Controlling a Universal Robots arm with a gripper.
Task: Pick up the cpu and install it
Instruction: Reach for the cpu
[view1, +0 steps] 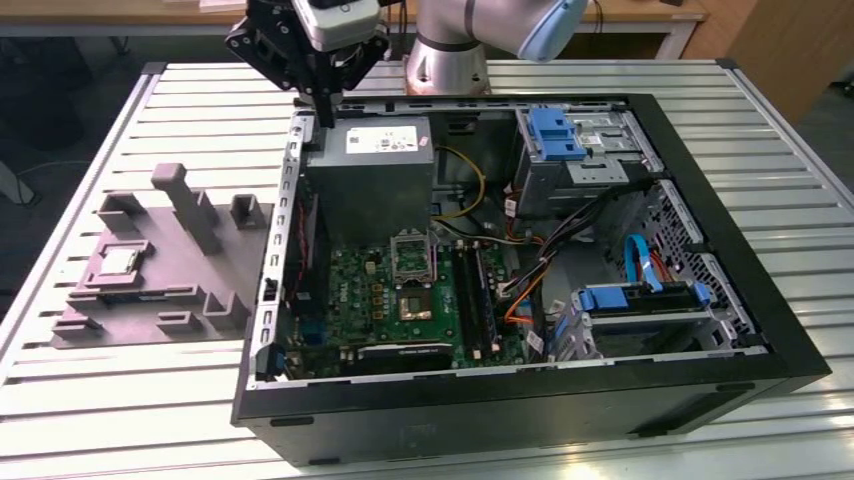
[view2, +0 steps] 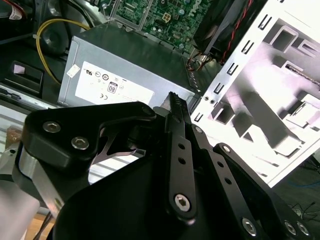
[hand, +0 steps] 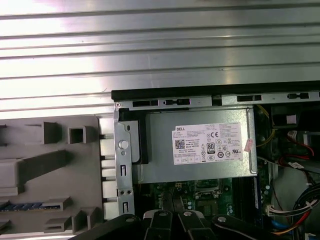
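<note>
Slatted metal worktop (view1: 134, 400) runs under my tool on all sides. The open computer case (view1: 534, 400) lies on it, and my tool hangs over the case's rim at one corner. The green motherboard (view1: 400, 310) is deep in the case, lower than my tool and well apart from it. The grey power supply box (view1: 371, 175) with the white label sits just beside and below my tool. The grey moulded fixture (view1: 154, 225) lies outside the case wall, off to the exterior view's left of my tool.

Tool (view1: 324, 118): narrow, the fingers (view2: 176, 150) drawn together with nothing between them.

The cpu (view1: 118, 262) lies flat in a pocket of the fixture, well apart from my tool and untouched.
</note>
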